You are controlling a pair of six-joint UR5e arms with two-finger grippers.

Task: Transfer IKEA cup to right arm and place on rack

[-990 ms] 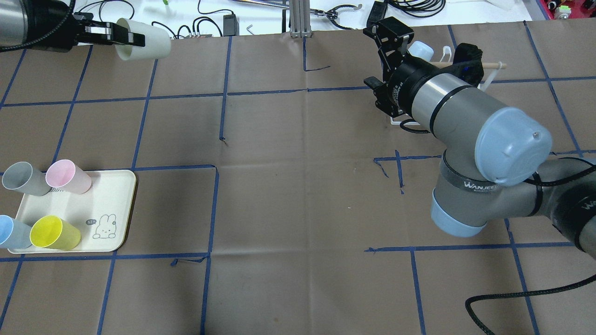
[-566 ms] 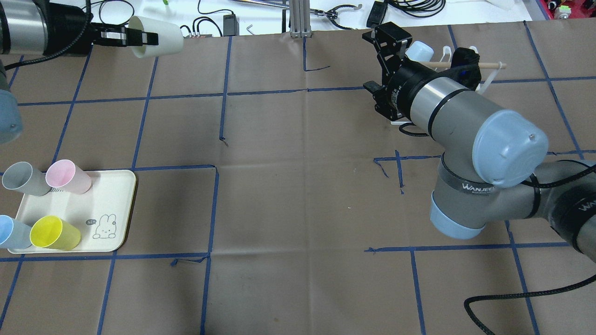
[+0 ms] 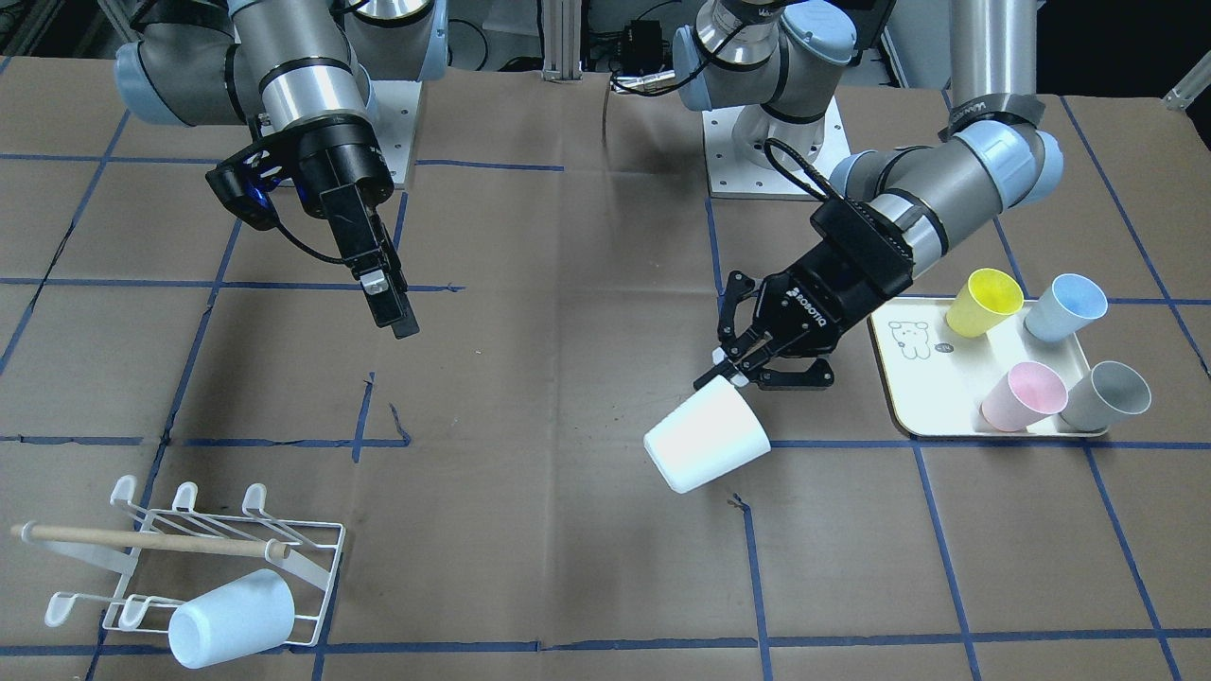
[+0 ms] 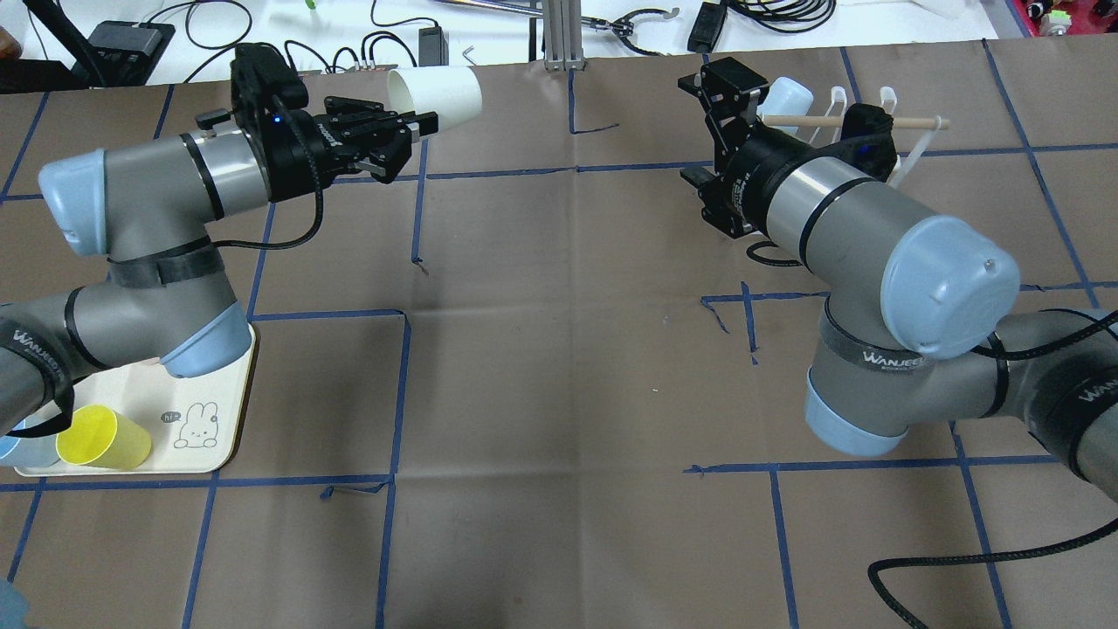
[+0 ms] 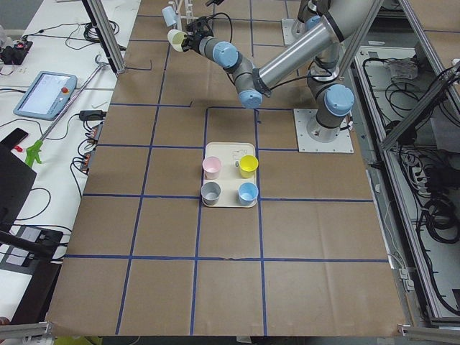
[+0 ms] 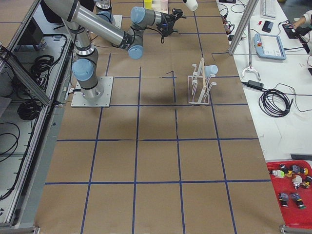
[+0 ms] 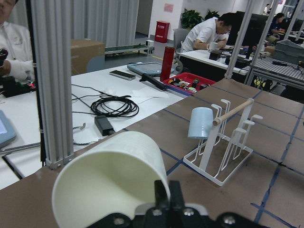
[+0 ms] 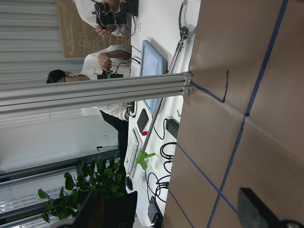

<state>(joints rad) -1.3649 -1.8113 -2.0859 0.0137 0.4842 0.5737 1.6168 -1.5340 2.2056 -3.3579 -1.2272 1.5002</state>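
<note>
While left gripper (image 3: 731,373) pinches white cup (image 3: 705,440) rim, right gripper (image 3: 397,317) fingers spread wide

The 2 arms, left arm (image 4: 140,183) and right arm (image 4: 838,218), are silver-grey tubes with pale blue joint caps, black straps lettered "WANJEED" in white, and black cables. Each ends in a black claw. The left claw (image 3: 728,372) reads "ROBOTIQ"; a blue light glows beside the right claw (image 3: 397,317).

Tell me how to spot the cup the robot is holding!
Find the cream tray with the bunny drawing. Next to it, the left hand pinches the rim of a white cup above the table. The other cups are coloured and rest on the tray or rack.
</note>
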